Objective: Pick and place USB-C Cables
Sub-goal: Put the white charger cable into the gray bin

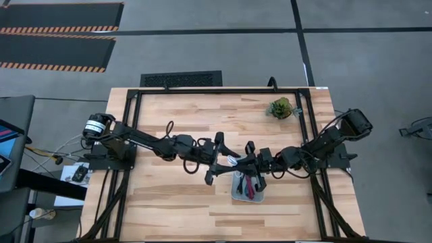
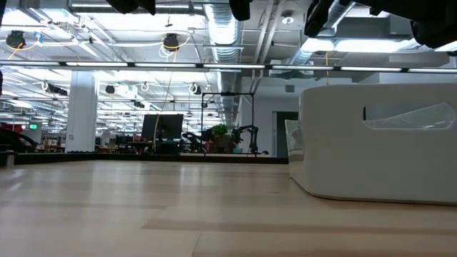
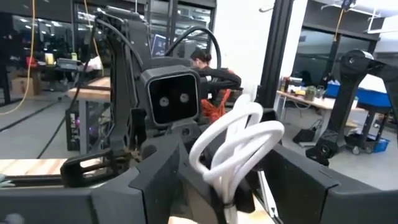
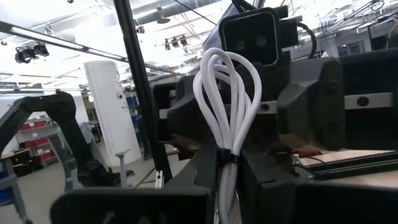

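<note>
The white USB-C cable bundle (image 1: 233, 160) stands upright between my two grippers, above the table just beyond the far-left corner of the pale tray (image 1: 235, 194). My right gripper (image 4: 227, 186) is shut on it. My left gripper (image 3: 225, 186) faces it from the other side and is open, with a finger on either side of the white loops (image 3: 239, 137). I cannot tell whether those fingers touch the loops. A dark red cord (image 1: 249, 185) and other dark cords lie in the tray. My right gripper pinches the white bundle between its two fingers just below the dark tie (image 4: 225, 157). It comes in level from the table's right. The bundle stands upright, its loops (image 4: 230, 93) above the fingers, lifted clear of table and tray. Its lower end is hidden.
A small green spiky plant (image 1: 280, 108) stands at the far right of the table. In the low view the tray (image 2: 378, 143) fills the right side, and both arms are cut off at the top. A dark frame runs around the table's edges (image 1: 223, 88).
</note>
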Controlling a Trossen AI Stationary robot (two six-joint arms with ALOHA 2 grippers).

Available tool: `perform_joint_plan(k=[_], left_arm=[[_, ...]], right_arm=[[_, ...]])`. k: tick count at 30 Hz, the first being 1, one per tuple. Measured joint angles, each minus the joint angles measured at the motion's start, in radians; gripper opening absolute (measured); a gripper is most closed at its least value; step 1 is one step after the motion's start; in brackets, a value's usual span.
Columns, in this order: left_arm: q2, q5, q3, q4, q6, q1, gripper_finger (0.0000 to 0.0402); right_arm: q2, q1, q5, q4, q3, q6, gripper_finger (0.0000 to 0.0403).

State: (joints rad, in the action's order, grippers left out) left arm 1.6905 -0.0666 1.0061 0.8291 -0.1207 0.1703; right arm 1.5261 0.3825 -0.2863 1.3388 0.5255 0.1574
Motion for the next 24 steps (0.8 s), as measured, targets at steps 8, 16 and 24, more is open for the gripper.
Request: perform_joint_plan(k=[8, 16, 24], left_arm=[[-0.001, 0.021, 0.000, -0.023, 0.026, 0.008, 0.0105], [-0.003, 0.137, -0.001, -0.015, 0.122, 0.046, 0.0017], [-0.005, 0.173, -0.002, -0.049, 0.094, 0.044, 0.0005]], right_arm=[[0.000, 0.003, -0.002, 0.000, 0.000, 0.001, 0.0043], [-0.001, 0.001, -0.002, -0.007, -0.001, 0.003, 0.0058], [-0.004, 0.007, -0.057, -0.058, 0.000, 0.000, 0.0162]])
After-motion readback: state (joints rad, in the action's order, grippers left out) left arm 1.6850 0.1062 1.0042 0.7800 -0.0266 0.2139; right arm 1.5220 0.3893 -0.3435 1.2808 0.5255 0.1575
